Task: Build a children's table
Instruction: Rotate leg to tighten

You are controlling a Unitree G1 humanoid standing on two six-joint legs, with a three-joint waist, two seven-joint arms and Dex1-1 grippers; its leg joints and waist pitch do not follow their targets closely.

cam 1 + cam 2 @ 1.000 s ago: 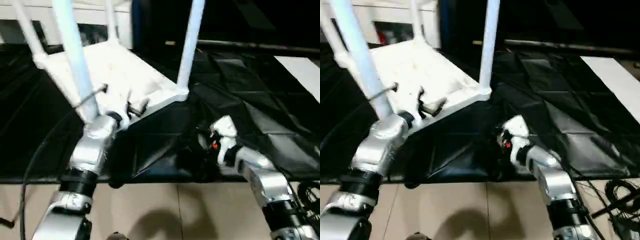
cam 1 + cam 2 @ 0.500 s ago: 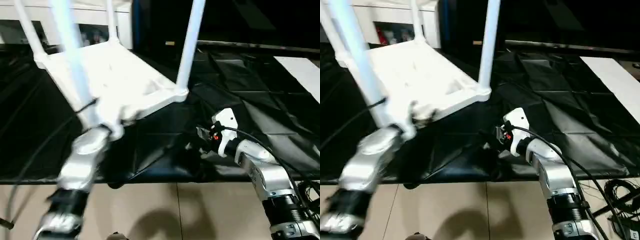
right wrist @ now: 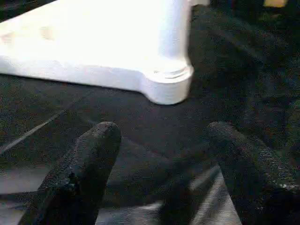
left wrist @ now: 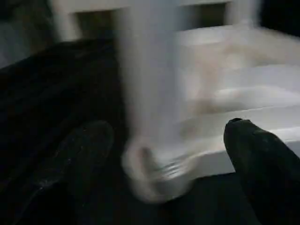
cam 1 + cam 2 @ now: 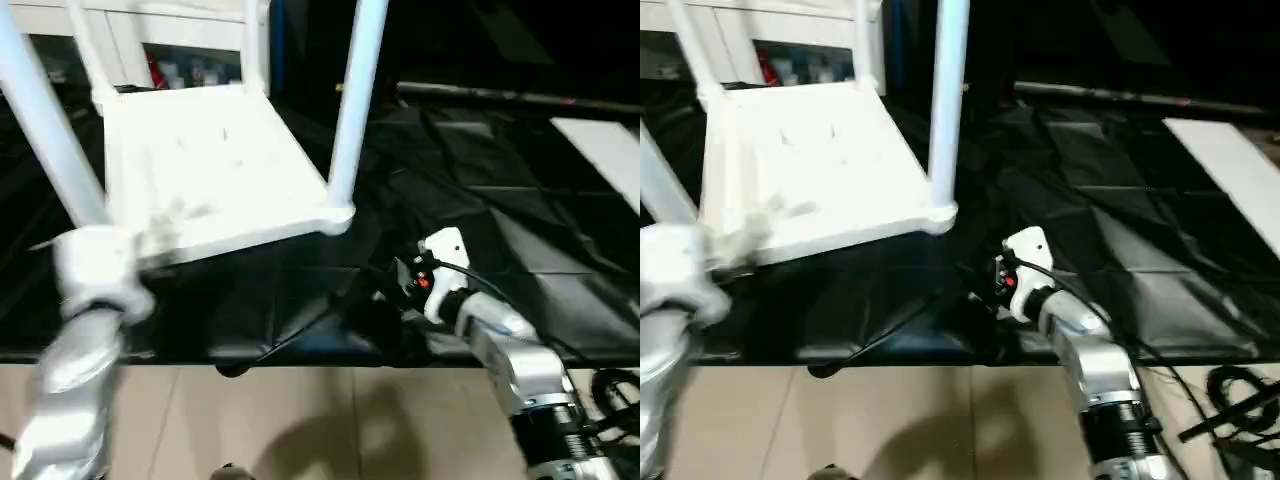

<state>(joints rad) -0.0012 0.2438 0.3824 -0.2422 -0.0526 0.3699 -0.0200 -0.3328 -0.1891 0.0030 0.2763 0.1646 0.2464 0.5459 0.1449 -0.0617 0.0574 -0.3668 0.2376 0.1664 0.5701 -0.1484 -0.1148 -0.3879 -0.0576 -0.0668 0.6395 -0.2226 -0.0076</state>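
Four white tapered legs are seen rising from the corner sockets of the upturned white tabletop [image 5: 205, 165], which lies underside up on a black sheet [image 5: 480, 210] spread over a table. The near right leg [image 5: 350, 95] stands in its round socket at the tabletop's near right corner, and the near left leg [image 5: 45, 130] rises at the near left corner; the two far legs are seen at the back, in front of a white cabinet [image 5: 190, 40].

The left gripper [image 4: 159, 159] is shown in the left wrist view with its two black fingers [image 4: 262, 159] spread wide, one on each side of the base of a blurred leg at its socket, without touching it. The left forearm [image 5: 85, 330] is seen just beside the near left corner of the tabletop.

The right gripper [image 3: 159, 154] is likewise held with its fingers [image 3: 89, 159] spread apart and nothing between them, low over the black sheet, pointed toward the near right corner socket [image 3: 166, 82] and a little apart from it. The right wrist [image 5: 440, 275], with a small red light and a black cable, is seen near the front edge of the sheet, above bare beige floor [image 5: 330, 420].
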